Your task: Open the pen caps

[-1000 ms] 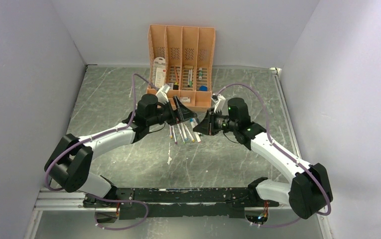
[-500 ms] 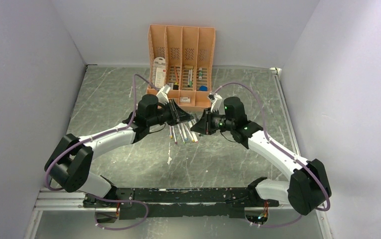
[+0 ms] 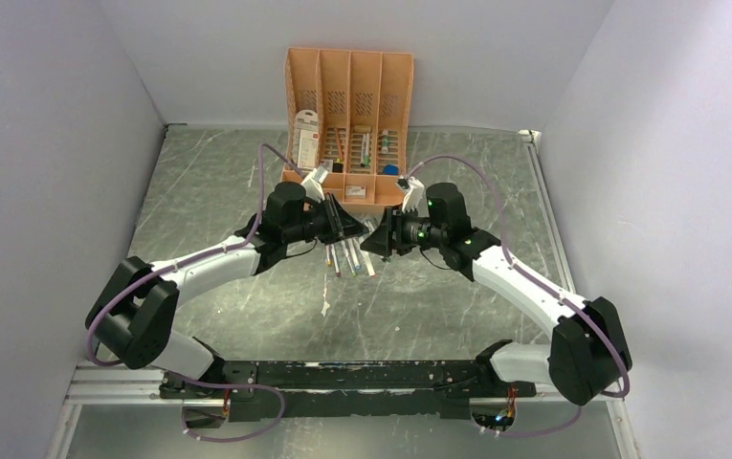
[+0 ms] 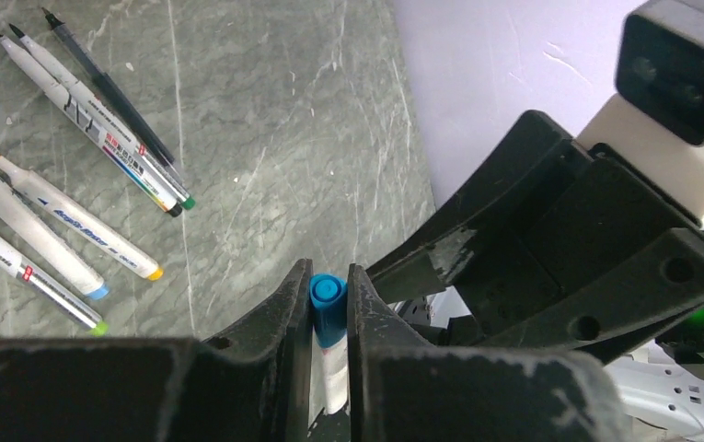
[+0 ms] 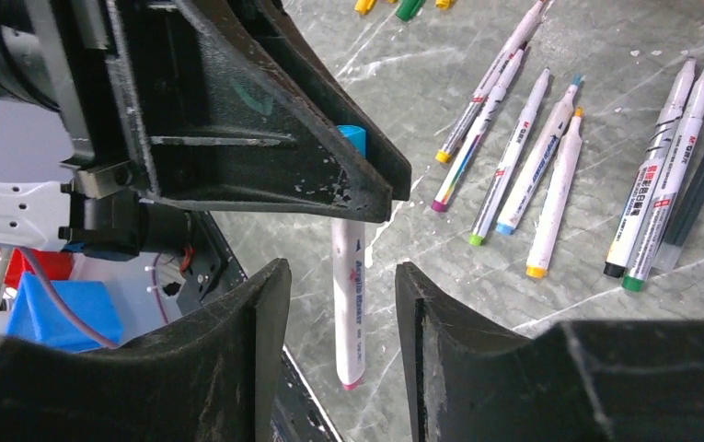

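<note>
Left wrist view — left gripper (image 4: 328, 273) pinched narrow on the cap end of one pen (image 5: 348, 313), blue cap (image 4: 327, 296) showing between the fingers, all held clear above the table (image 4: 265, 110). Right wrist view — right gripper (image 5: 340, 272) part open, jaws flanking the pale barrel without touching it; other pens (image 5: 513, 157) lying loose on the table beyond. Judged step: uncapping set up, not yet done; next, close the right jaws on the barrel and pull straight along its axis, away from the cap.
</note>
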